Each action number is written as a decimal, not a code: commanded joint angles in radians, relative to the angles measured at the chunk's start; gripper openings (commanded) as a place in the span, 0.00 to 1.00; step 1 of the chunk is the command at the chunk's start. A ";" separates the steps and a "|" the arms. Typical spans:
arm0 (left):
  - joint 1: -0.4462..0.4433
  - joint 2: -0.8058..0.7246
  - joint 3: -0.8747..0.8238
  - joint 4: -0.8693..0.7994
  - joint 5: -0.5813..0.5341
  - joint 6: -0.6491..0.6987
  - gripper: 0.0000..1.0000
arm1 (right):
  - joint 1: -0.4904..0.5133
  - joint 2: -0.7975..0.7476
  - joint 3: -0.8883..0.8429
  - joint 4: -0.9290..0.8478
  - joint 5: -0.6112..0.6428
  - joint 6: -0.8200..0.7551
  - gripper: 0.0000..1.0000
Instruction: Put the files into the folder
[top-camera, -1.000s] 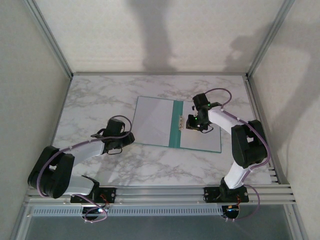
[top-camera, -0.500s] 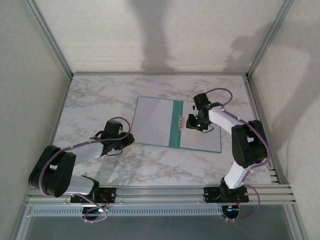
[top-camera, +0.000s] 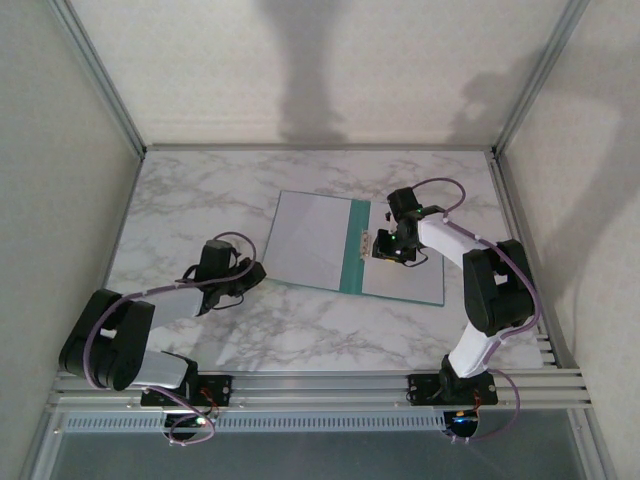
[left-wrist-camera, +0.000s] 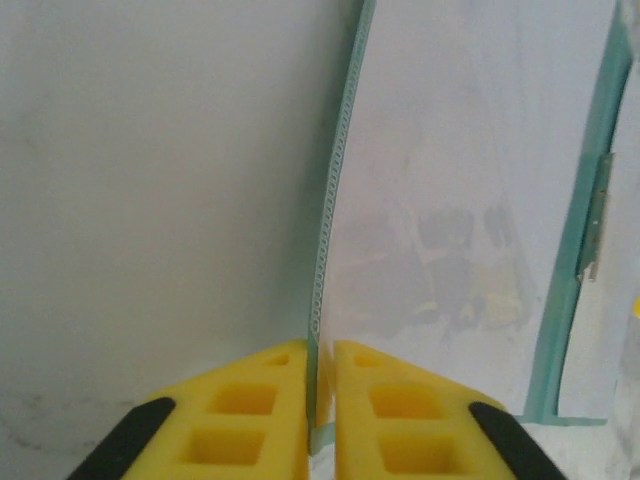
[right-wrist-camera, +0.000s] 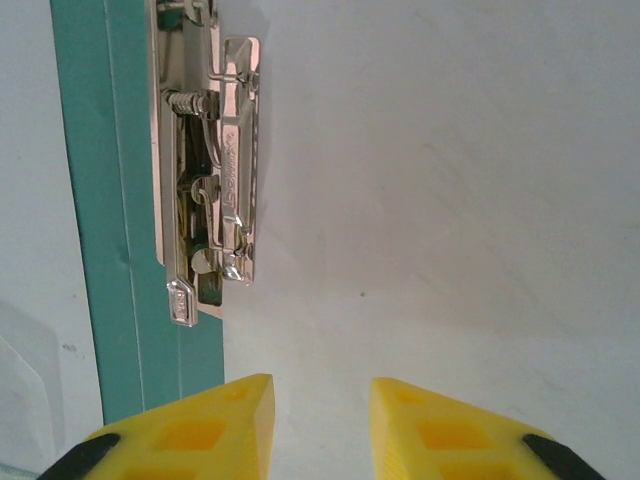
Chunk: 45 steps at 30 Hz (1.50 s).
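The teal folder (top-camera: 351, 245) lies open at the table's middle. My left gripper (top-camera: 256, 272) is at its near-left corner. In the left wrist view the yellow fingers (left-wrist-camera: 260, 400) are shut on the thin teal edge of the folder's left leaf (left-wrist-camera: 335, 200), whose glossy pale inner face stretches away to the spine. My right gripper (top-camera: 383, 245) hovers over the right leaf, open (right-wrist-camera: 318, 395), with nothing between its fingers. Below it lies a white file sheet (right-wrist-camera: 430, 200) beside the metal fastener (right-wrist-camera: 212, 170) and the teal spine (right-wrist-camera: 95, 200).
The marble tabletop (top-camera: 190, 200) has free room left of and behind the folder. High walls and metal rails (top-camera: 520, 230) close in the table on the left, back and right. Both arm bases sit on the near rail (top-camera: 320, 385).
The left jaws have closed onto the edge of the folder's left leaf, and that wrist has swung slightly left. The right arm has stayed over the right leaf.
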 joint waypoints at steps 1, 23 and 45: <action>0.027 0.015 -0.015 0.088 0.025 0.020 0.07 | -0.009 -0.033 0.011 -0.012 -0.034 0.008 0.31; -0.220 -0.284 0.589 -0.755 -0.849 0.248 0.00 | -0.050 -0.347 0.117 -0.110 -0.115 0.011 0.36; -0.729 0.482 1.260 -1.304 -1.343 -0.009 0.01 | -0.160 -0.392 0.047 -0.107 -0.126 0.022 0.38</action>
